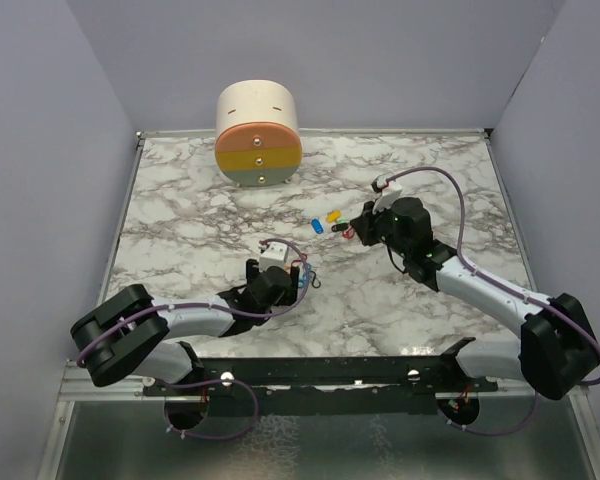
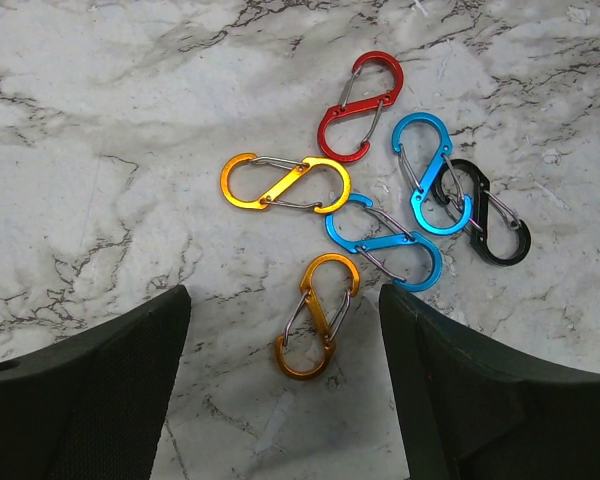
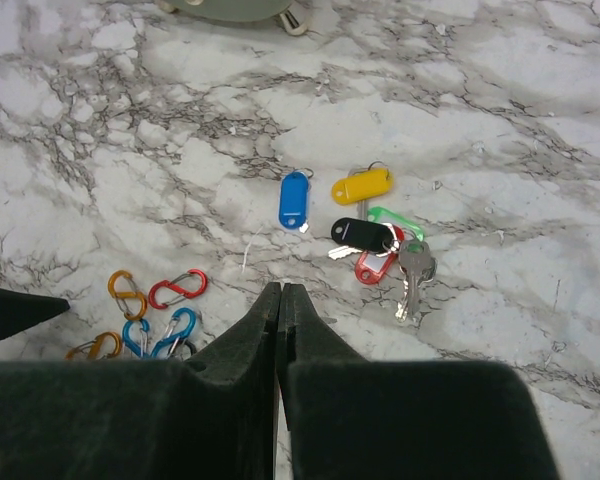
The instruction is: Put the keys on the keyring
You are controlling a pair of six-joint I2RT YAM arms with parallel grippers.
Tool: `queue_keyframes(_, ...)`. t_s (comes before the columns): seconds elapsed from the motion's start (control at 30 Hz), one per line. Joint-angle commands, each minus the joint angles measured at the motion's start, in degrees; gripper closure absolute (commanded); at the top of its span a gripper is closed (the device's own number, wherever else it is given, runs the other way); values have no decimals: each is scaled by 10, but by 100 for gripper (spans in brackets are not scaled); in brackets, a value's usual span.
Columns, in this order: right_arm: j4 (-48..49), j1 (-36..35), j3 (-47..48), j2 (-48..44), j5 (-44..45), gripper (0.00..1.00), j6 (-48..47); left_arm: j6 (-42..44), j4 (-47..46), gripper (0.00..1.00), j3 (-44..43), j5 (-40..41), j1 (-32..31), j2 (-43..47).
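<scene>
High view spans table (image 1: 430, 180); 2 close wrist views share clips (image 2: 382, 243).

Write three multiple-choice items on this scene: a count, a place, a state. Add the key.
1. The clips number: A four; B six; C nine.
2. The keys lie: A under the clips; B just ahead of the right gripper; C behind that gripper.
3. The right gripper's jaws are: A wide open; B shut on a key; C shut, empty.
Key: B, six show in the left wrist view; B, its wrist view shows them just beyond it; C, the jaws meet with nothing between.
</scene>
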State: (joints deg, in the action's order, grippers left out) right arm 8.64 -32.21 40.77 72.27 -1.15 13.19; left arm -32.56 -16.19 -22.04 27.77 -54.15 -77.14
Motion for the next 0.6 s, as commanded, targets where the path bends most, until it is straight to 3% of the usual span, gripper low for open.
queue_keyframes(0.0, -9, -3, -7, -22, -7, 99, -3, 0, 12, 25, 5, 7, -8, -10)
queue_keyframes(0.57, -7, -3, -4, -19, -9, 99, -3, -10, 50, 45, -12, 44, -50, -62)
